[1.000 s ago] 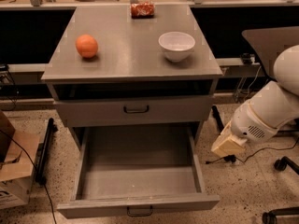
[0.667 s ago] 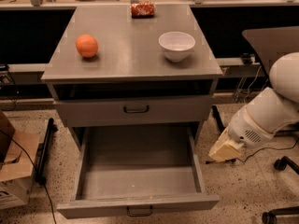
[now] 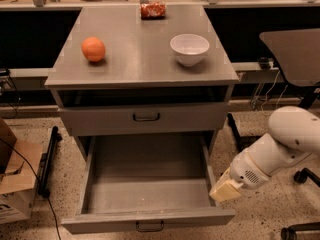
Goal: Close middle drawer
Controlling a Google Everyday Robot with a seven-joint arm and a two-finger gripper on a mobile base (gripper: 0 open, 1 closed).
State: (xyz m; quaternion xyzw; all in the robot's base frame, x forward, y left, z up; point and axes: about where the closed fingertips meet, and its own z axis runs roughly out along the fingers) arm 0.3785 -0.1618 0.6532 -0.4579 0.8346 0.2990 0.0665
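With the middle drawer [image 3: 150,216] pulled fully out, the gripper [image 3: 226,189], whose opening cannot be told, hangs beside its right front corner and should push squarely against the front's centre.

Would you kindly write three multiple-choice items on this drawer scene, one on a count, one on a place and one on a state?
1. How many things lie on the cabinet top?
A. Two
B. Three
C. Five

2. Where is the gripper?
A. Over the cabinet top
B. Left of the cabinet
C. By the right front corner of the middle drawer

3. What state is the middle drawer in?
A. Pulled out and empty
B. Shut
C. Pulled out and full of tools

Answers:
1 B: an orange, a white bowl and a red packet lie there.
2 C: the gripper hangs close beside the drawer's right wall, near its front.
3 A: its bare floor shows, with the front standing far out from the cabinet.
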